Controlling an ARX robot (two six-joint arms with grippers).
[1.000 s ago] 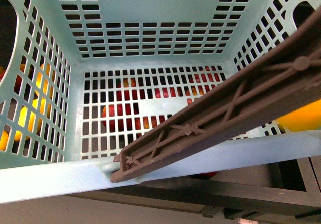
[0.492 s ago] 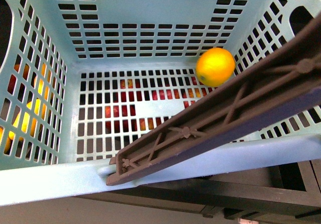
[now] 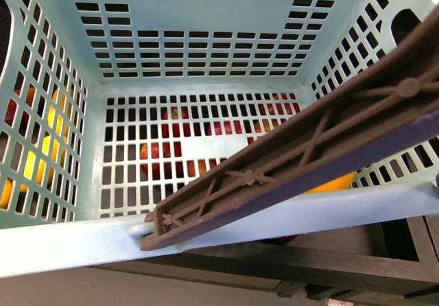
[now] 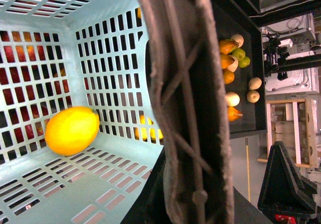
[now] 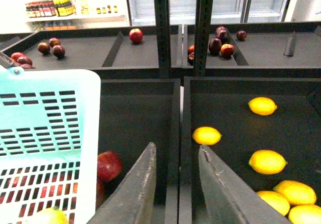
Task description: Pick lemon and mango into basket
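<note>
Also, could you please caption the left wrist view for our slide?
A lemon rests in the teal basket, seen past its brown handle.

teal slotted basket (image 3: 68, 244), yellow-orange lemon (image 4: 71, 130), grey-brown handle (image 3: 309, 148)

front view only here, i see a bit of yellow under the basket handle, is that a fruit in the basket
Observer: Yes. The left wrist view shows the lemon whole, lying inside the basket where its floor meets a wall.
Operator: right gripper holding anything
Observer: No. The right gripper is open and empty, outside the basket.
Operator: more yellow fruit around
Observer: Yes. Several yellow fruits lie in a dark bin beyond that gripper.
</note>
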